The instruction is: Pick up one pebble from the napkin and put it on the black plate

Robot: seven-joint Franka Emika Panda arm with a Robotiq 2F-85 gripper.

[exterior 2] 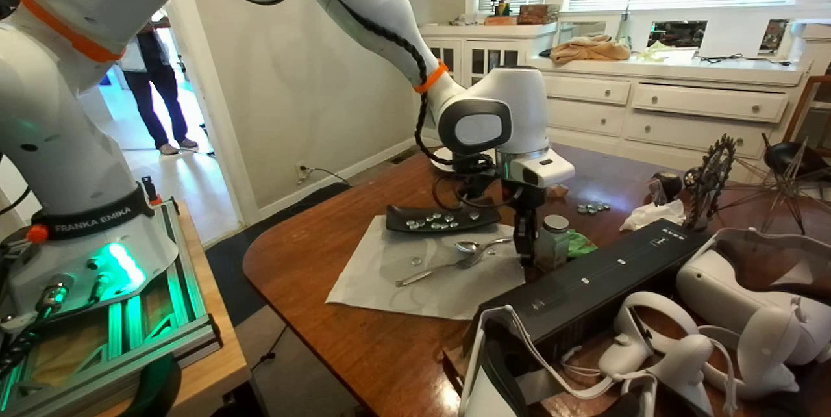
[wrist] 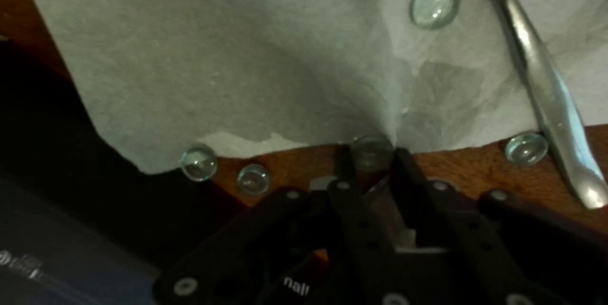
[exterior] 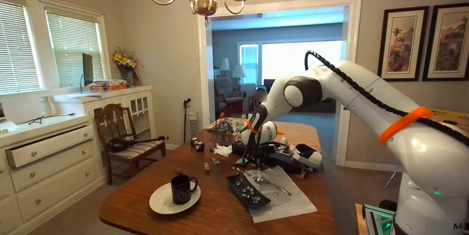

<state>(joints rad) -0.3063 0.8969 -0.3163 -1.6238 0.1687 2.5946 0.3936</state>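
In this room with white drawers [exterior 2: 701,104], the brown worktop [exterior: 132,205] bears the napkin [wrist: 266,62], the black plate [exterior 2: 398,215] overlapping one edge, the claw [wrist: 373,157] at another, narrowly parted, seemingly pinching a pebble [wrist: 372,146].

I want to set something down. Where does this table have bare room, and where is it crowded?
Bare wood of the table shows between the round white plate and the black plate, also between the napkin and the edge facing the robot base. It is crowded around the end effector, with pebbles, the glass jar and the long dark box nearby.
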